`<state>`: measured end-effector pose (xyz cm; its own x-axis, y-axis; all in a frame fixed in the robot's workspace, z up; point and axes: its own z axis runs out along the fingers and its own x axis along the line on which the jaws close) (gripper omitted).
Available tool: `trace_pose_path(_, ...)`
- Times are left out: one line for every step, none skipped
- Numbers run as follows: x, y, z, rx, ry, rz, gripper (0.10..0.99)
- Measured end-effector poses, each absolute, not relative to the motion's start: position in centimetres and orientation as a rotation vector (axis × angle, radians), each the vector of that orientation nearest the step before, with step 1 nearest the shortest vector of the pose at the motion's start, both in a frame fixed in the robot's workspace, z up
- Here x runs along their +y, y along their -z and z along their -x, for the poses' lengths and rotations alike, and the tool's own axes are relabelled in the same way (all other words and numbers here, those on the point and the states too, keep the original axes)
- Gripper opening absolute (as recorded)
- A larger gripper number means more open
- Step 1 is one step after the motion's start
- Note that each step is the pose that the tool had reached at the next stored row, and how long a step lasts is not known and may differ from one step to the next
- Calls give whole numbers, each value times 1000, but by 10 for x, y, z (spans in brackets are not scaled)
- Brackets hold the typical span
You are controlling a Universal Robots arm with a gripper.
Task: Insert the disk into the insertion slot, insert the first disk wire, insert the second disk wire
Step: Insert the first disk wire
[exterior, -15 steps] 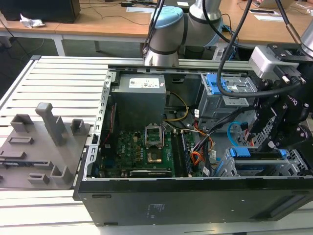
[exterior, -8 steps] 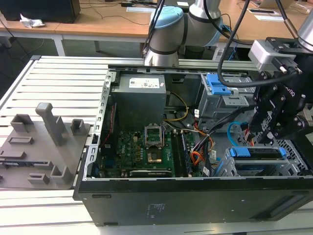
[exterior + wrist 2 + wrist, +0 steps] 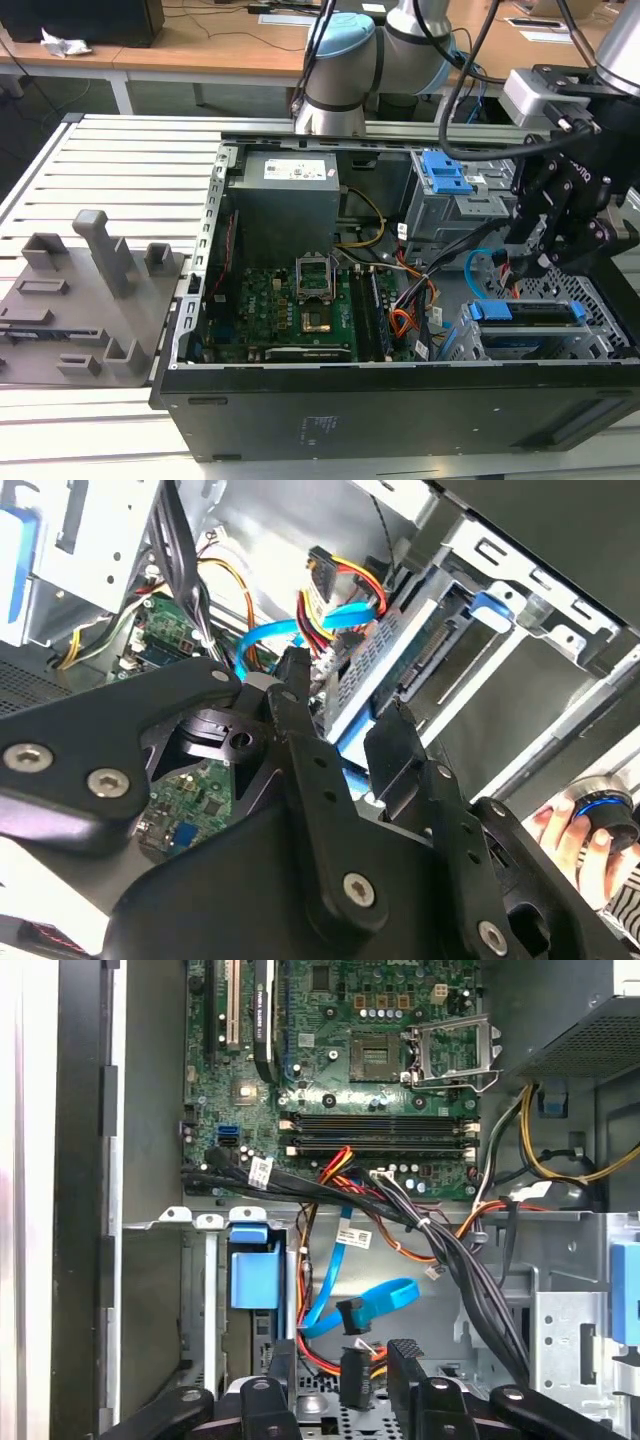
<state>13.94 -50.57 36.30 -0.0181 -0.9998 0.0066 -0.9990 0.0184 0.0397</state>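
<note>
So, sweeping across the exterior view from its left: the motherboard comes first, then the first disk wire, the orange-red bundle, heads toward the drive corner. The second disk wire curls in its light-blue loop just beside it. Further right the disk sits down inside the insertion slot, so we'd call that step done. The gripper hangs over the cables right by the cage with its jaws part open. In the first wrist view a small dark plug stands between the fingers with a gap either side, so nothing's clamped as far as we can see. We reckon these leads are light and floppy. The stiff plug body is the place to pinch, never the thin wires, and gently, since the contacts look delicate.
</note>
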Motion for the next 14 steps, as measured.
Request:
trace_pose_path(-504,-363,-139,-2218,37,-2178,494)
trace_pose_path(-503,-363,-139,-2218,37,-2178,494)
trace_pose_path(-501,-363,-139,-2218,37,-2178,494)
trace_pose_path(-497,-363,-139,-2218,36,-2178,494)
trace_pose_path(-495,-363,-139,-2218,36,-2178,494)
trace_pose_path(-493,-363,-139,-2218,36,-2178,494)
trace_pose_path(-491,-363,-139,-2218,35,-2177,494)
trace_pose_path(-490,-363,-139,-2218,35,-2177,494)
trace_pose_path(-489,-363,-139,-2218,35,-2177,494)
trace_pose_path(-489,-363,-139,-2217,35,-2177,494)
trace_pose_path(-489,-363,-139,-2218,35,-2177,494)
trace_pose_path(-488,-364,-139,-2218,35,-2177,494)
trace_pose_path(-488,-365,-139,-2218,35,-2177,494)
trace_pose_path(-488,-365,-139,-2218,35,-2177,494)
